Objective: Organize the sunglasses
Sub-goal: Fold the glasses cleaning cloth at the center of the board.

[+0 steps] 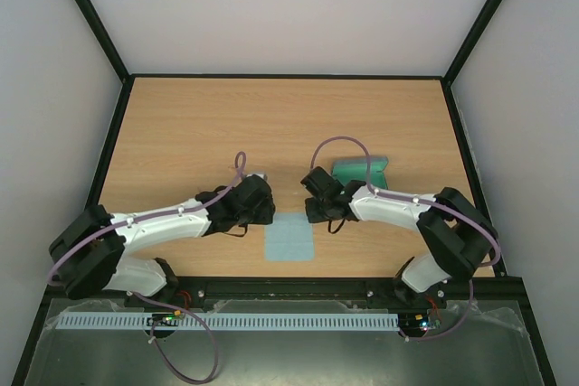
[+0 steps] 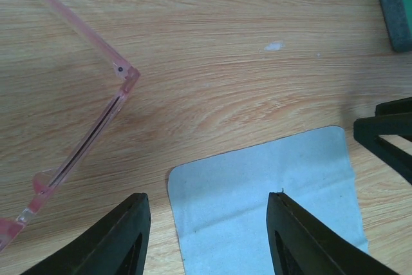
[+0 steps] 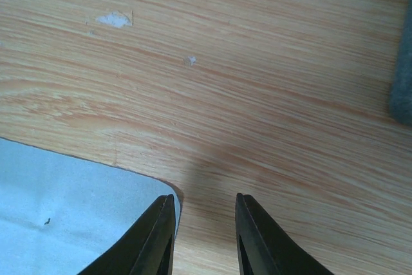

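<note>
The sunglasses (image 2: 87,138), a thin pink translucent frame, lie on the wood at the left of the left wrist view, one arm running up to the top left. In the top view they are almost wholly hidden under my left arm. My left gripper (image 2: 209,223) is open and empty, hovering over the far-left corner of the light-blue cloth (image 2: 270,198), with the sunglasses to its left. My right gripper (image 3: 204,223) is open and empty over bare wood at the cloth's corner (image 3: 64,217). In the top view both grippers (image 1: 262,210) (image 1: 317,207) sit just behind the cloth (image 1: 289,239).
The open case (image 1: 362,172), grey-blue outside and green inside, stands behind the right gripper; its corner shows in the left wrist view (image 2: 396,11) and its edge in the right wrist view (image 3: 402,88). A black rail (image 1: 289,288) runs along the table's near edge.
</note>
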`<state>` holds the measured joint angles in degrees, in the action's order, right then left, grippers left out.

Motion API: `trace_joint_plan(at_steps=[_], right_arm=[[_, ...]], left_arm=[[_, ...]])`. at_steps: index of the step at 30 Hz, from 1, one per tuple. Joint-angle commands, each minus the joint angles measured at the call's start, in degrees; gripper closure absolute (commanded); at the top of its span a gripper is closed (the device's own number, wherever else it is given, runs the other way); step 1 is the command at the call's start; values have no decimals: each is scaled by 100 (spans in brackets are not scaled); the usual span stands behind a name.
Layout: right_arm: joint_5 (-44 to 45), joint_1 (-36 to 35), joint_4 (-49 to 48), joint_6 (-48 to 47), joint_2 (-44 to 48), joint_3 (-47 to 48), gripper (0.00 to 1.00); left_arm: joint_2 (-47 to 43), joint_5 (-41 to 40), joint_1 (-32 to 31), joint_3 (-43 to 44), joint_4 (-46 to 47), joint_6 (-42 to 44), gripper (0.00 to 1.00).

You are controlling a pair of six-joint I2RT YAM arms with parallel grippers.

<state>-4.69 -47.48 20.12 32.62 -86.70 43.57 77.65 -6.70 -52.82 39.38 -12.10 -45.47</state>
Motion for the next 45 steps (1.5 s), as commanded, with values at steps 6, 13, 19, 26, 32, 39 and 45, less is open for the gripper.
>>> trace_joint_plan(at_steps=[6, 13, 19, 26, 32, 39, 45], right_arm=[[127, -153, -118, -98, -287, 256, 72], [161, -234, -111, -82, -557, 428, 73], [309, -295, -27, -5, -700, 467, 75], [357, -325, -14, 61, -680, 375, 77], [396, -348, 18, 145, -493, 202, 75], [354, -362, -54, 184, -465, 64, 80], [340, -397, -106, 209, -471, 24, 80]], left_arm=[[-335, -131, -18, -178, -139, 118, 44], [-474, -154, -5, -193, -263, 113, 43], [-710, -121, 17, -307, -319, 42, 43], [-815, -91, 23, -374, -311, 27, 43], [-796, -44, 34, -363, -263, 52, 43], [-772, 2, 34, -362, -240, 56, 43], [-807, 9, 30, -402, -236, 31, 43]])
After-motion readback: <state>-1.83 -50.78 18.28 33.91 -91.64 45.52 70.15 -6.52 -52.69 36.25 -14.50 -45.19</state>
